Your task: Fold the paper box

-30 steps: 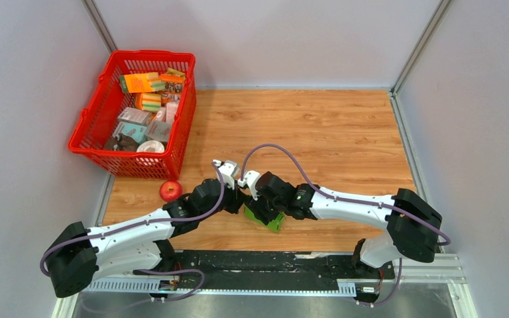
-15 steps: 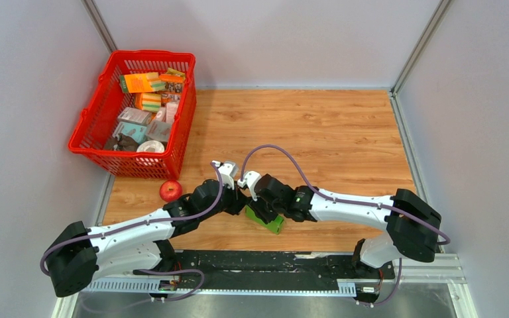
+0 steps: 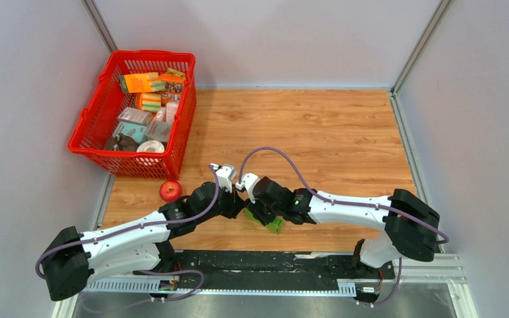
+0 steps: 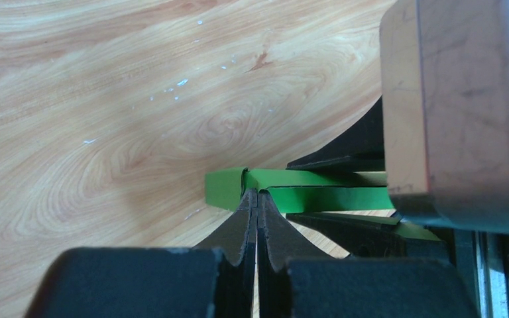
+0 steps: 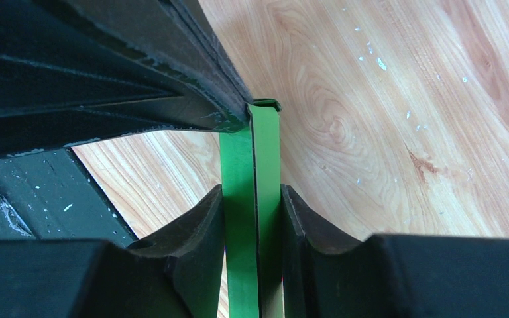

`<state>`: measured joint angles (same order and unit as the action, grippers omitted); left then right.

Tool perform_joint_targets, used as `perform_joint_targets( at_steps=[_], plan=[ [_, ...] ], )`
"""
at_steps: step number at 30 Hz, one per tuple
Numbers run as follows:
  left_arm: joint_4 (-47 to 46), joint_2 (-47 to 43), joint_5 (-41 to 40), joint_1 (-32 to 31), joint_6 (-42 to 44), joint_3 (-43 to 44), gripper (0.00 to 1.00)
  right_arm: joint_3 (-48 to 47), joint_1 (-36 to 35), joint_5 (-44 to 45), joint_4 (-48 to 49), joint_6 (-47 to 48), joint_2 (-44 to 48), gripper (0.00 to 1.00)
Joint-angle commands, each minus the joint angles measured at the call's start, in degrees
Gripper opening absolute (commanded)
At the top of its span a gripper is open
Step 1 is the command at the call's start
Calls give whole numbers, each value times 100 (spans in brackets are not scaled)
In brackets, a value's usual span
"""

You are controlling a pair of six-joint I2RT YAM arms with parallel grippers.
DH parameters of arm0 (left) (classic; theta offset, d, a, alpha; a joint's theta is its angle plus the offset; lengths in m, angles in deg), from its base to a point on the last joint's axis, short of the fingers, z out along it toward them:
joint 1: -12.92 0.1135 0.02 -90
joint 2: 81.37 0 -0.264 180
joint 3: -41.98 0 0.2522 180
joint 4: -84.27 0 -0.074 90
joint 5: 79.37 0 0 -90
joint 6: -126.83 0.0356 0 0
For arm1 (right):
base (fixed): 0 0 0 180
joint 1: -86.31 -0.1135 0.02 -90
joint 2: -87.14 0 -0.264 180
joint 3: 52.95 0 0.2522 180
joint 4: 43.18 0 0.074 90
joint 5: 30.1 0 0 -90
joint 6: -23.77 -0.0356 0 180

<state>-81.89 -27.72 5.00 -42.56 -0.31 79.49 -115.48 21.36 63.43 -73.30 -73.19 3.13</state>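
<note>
The paper box (image 3: 274, 224) is bright green card, folded narrow, just above the table near the front middle. My right gripper (image 5: 252, 199) is shut on it, one finger flat on each long side of the paper box (image 5: 265, 149). My left gripper (image 4: 258, 196) is shut, and its joined tips press against the end fold of the paper box (image 4: 318, 189). I see no card between them. In the top view the left gripper (image 3: 240, 205) and right gripper (image 3: 254, 212) meet tip to tip, hiding most of the box.
A red basket (image 3: 91, 126) full of small packages stands at the back left. A red apple (image 3: 170, 191) lies just in front of it, close to the left arm. Grey walls close in both sides and the back.
The right gripper's jaws have narrowed onto the green box. The left wrist has shifted slightly toward the near edge.
</note>
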Motion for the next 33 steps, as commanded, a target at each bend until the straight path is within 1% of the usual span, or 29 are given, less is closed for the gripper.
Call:
perform_joint_targets(
  at_steps=[1,6,12,18,19,22,25,30,33],
  plan=[
    [897,-161,89,-244,506,156,0,-1,70,447,326,-33,-151,35],
    [1117,-162,-78,-244,691,165,0,-1,52,447,326,-86,-98,38],
    [1082,-249,-166,-244,665,156,0,35,17,499,335,-121,-46,41],
    [1223,-460,-105,-244,788,323,0,61,8,473,370,-77,-72,41],
    [1171,-530,-96,-244,797,323,10,70,8,464,379,-77,-63,41],
    [960,-706,-167,-244,770,271,31,105,8,395,467,-51,-28,44],
    [801,-654,-245,-226,866,349,39,175,0,350,564,-42,42,47],
    [415,-242,-167,-121,1034,525,40,272,0,271,678,-33,148,47],
    [169,5,-97,-50,1165,587,37,316,8,227,730,-25,183,45]
  ],
)
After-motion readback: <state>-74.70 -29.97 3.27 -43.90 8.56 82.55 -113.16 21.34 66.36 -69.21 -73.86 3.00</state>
